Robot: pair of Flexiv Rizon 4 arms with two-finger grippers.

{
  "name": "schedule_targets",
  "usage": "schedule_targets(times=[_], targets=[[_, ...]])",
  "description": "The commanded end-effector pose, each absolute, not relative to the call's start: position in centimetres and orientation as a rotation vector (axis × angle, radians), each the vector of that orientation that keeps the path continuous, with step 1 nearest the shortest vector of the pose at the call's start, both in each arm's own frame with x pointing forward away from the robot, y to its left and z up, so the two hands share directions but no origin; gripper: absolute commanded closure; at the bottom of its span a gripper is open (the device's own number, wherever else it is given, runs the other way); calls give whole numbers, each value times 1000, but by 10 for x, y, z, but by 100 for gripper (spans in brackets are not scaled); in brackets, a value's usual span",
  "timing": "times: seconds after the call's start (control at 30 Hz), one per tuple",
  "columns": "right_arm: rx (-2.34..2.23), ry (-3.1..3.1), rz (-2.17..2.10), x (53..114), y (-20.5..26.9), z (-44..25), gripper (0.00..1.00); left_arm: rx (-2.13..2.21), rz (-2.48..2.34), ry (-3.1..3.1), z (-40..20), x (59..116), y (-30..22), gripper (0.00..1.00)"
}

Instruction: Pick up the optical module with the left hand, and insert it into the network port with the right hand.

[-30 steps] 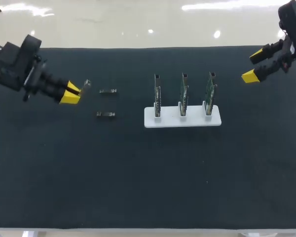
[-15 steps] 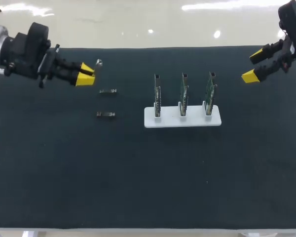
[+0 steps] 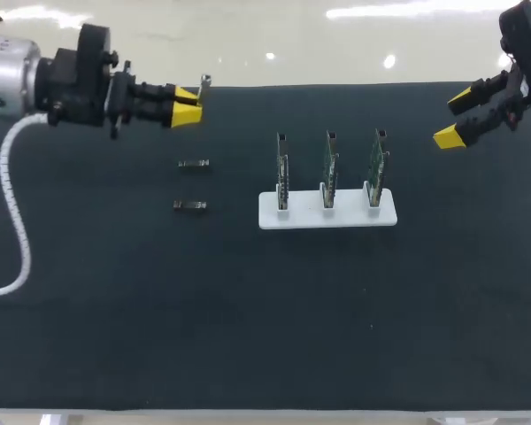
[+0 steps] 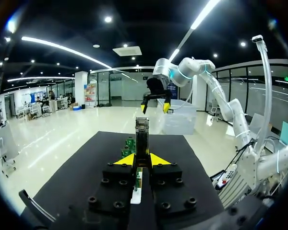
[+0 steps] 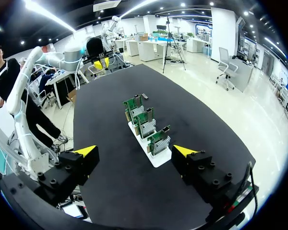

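Silvery slim optical module (image 3: 204, 83) sits pinched in our yellow-tipped left gripper (image 3: 193, 100), raised over the black table's (image 3: 248, 310) far left — pickup done. Our right gripper (image 3: 451, 117) hangs wide, empty; handover and insertion into a green-card network port (image 3: 328, 164) remain.

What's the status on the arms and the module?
Left end effector shut on module, held off the mat. Right end effector open, empty. Nothing between module and circuit boards.
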State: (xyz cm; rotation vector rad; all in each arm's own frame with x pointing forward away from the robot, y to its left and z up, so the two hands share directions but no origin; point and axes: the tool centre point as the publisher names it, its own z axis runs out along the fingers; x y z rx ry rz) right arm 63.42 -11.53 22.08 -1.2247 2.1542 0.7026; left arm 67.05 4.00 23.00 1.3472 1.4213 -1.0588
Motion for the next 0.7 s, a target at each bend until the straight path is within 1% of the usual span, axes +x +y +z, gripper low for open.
schedule_targets(times=[0.03,0.27,0.7], targets=[[-1226,2152,706,635,-115,220,0,1341,-1073,1399,231,687,20,100],[-1226,2152,706,635,-115,220,0,1333,-1070,1348,239,702,0,100],[-1226,2152,706,635,-115,220,0,1265,-1153,1327,229,717,-34,100]])
